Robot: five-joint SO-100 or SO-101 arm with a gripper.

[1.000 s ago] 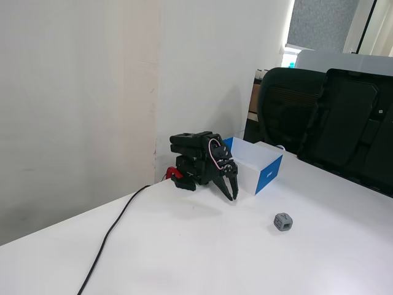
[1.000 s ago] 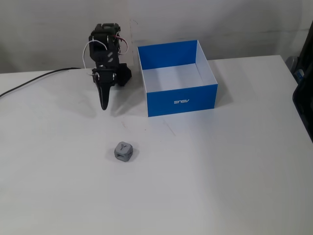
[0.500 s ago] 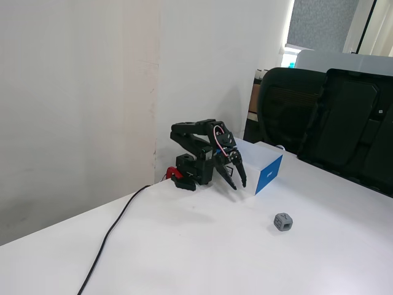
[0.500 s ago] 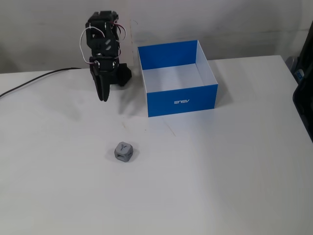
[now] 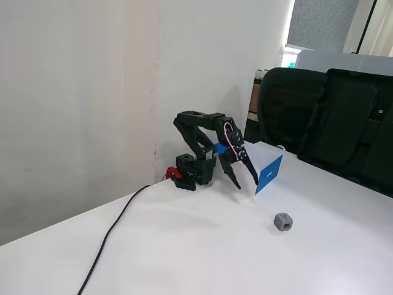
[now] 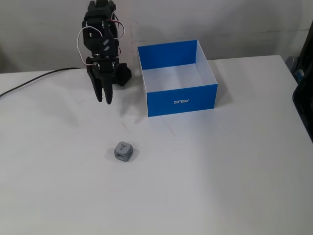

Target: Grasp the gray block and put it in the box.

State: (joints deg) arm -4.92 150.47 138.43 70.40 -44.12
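Gripper (image 6: 103, 100) raised above table (image 6: 220, 186), fingers slightly apart, holding nothing.
Gray block (image 6: 123, 152) lies nearer, well apart; box (image 6: 181, 102) sits right.

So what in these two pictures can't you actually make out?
- The small dark marks on the tiny gray bevelled cube: too small to read in the first fixed view.
- The inside of the low blue-and-white cardboard box: hidden by its own walls and by the black arm in a fixed view.
- The dark object at the right edge: cut off by the frame.
- The jaws of the black gripper: slightly parted, nothing visible between them.
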